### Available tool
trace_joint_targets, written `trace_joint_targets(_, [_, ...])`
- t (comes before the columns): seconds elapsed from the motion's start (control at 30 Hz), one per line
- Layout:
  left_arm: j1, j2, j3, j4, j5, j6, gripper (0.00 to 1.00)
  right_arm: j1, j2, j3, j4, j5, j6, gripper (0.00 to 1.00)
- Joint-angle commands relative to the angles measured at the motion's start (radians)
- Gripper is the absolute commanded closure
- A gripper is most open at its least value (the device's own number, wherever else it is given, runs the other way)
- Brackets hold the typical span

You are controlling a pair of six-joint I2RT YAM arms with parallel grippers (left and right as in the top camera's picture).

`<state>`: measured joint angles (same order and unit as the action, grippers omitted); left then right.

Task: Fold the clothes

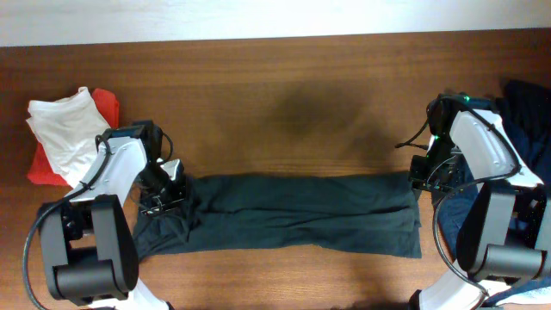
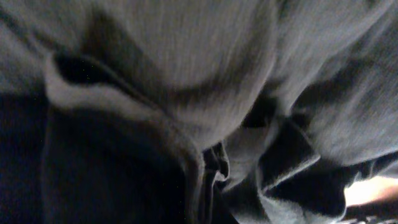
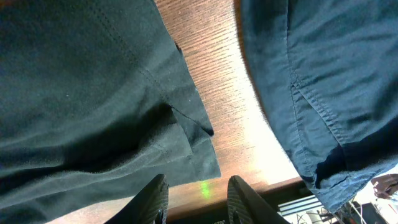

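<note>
Two grippers sit at opposite ends of the T-shirt [image 1: 301, 211], which lies as a long, already narrowed band on the table [image 1: 284, 95] between them. Closest in, the left gripper [image 1: 164, 185] sits low in the bunched end with its jaws shut. Its wrist view is filled with rumpled cloth right against the lens and shows no fingers, so I cannot tell whether a fold is pinched between them. The right gripper [image 3: 198, 186] is partly open with nothing between its fingers. It is at the band's other end, where a layered hem corner lies just ahead of the fingertips. The cloth looks light, thin and limp, and it will probably sag and slide over itself rather than hold an edge. The sound place to grip is a corner where the layers stack, taken all together; otherwise the lower layers are likely to trail behind. Just to the outer side of the right gripper, across a strip of bare wood, a navy garment [image 3: 323, 81] spreads near the shirt's end and could snag on a wide swing. Farther off, beyond the left gripper on its outer side, a white garment [image 1: 65, 129] lies over a red garment [image 1: 39, 168], well apart from the shirt and seemingly out of the fold's path.
</note>
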<state>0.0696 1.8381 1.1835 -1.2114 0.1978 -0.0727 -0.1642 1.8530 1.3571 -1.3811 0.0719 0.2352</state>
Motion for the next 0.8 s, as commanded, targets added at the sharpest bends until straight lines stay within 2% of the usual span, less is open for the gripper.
trace_joint_targets(0.0, [0.005, -0.076, 0.052, -0.095, -0.001, -0.01, 1.0, 0.0, -0.006, -0.002, 0.002, 0.019, 0.005, 0.65])
trace_joint_targets(0.2, [0.013, -0.3, 0.07, -0.28, -0.063, -0.108, 1.0, 0.0, -0.006, -0.002, 0.005, 0.019, 0.005, 0.64])
trace_joint_targets(0.33, [-0.003, -0.379, 0.07, -0.321, 0.038, -0.111, 1.0, 0.0, -0.006, -0.002, 0.005, 0.019, 0.005, 0.64])
trace_joint_targets(0.5, [-0.067, -0.552, 0.07, -0.372, 0.038, -0.16, 1.0, 0.0, -0.006, -0.002, 0.005, 0.019, 0.005, 0.64])
trace_joint_targets(0.6, [-0.067, -0.568, 0.055, -0.356, -0.039, -0.177, 0.99, 0.0, -0.006, -0.002, 0.004, 0.019, 0.005, 0.64])
trace_joint_targets(0.77, [-0.067, -0.519, -0.006, -0.136, -0.042, -0.177, 0.94, 0.0, -0.006, -0.002, 0.002, 0.019, 0.005, 0.64])
